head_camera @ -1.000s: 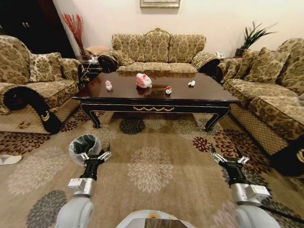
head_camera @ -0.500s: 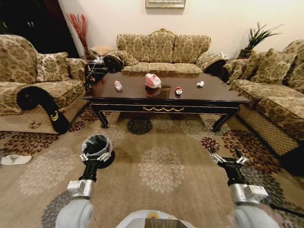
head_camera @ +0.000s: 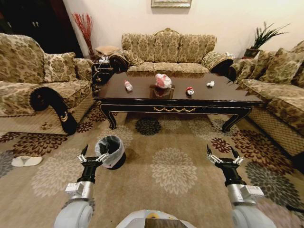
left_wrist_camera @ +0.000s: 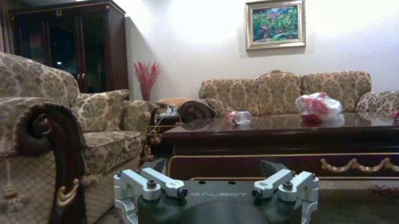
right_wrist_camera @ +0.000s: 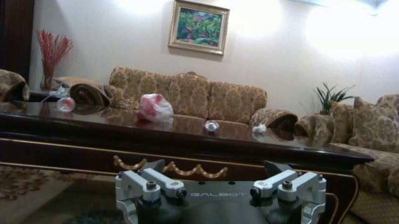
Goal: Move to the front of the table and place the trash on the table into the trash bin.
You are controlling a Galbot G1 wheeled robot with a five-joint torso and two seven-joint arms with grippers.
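The dark glossy table (head_camera: 223,95) (left_wrist_camera: 262,136) (right_wrist_camera: 93,135) stands ahead across the carpet. The trash lies on it: a clear bottle (head_camera: 128,85) (left_wrist_camera: 238,117) (right_wrist_camera: 65,104), a pink-white bag (head_camera: 163,80) (left_wrist_camera: 318,106) (right_wrist_camera: 154,107), a red-white wrapper (head_camera: 190,90) (right_wrist_camera: 212,125) and a white paper ball (head_camera: 210,83) (right_wrist_camera: 259,128). On the carpet, the trash bin (head_camera: 110,151) with its pale liner sits just beyond my left gripper (head_camera: 93,154) (left_wrist_camera: 213,168), which is open and empty. My right gripper (head_camera: 222,156) (right_wrist_camera: 215,167) is open too, held low over the carpet.
Patterned sofas stand at the left (head_camera: 28,80), behind the table (head_camera: 166,47) and at the right (head_camera: 280,90). A white slipper (head_camera: 26,161) lies on the carpet at the left. Open carpet (head_camera: 173,166) stretches between me and the table.
The whole head view has shifted, so the camera has moved: table and bin now sit farther right in the picture. Both arms keep the same pose.
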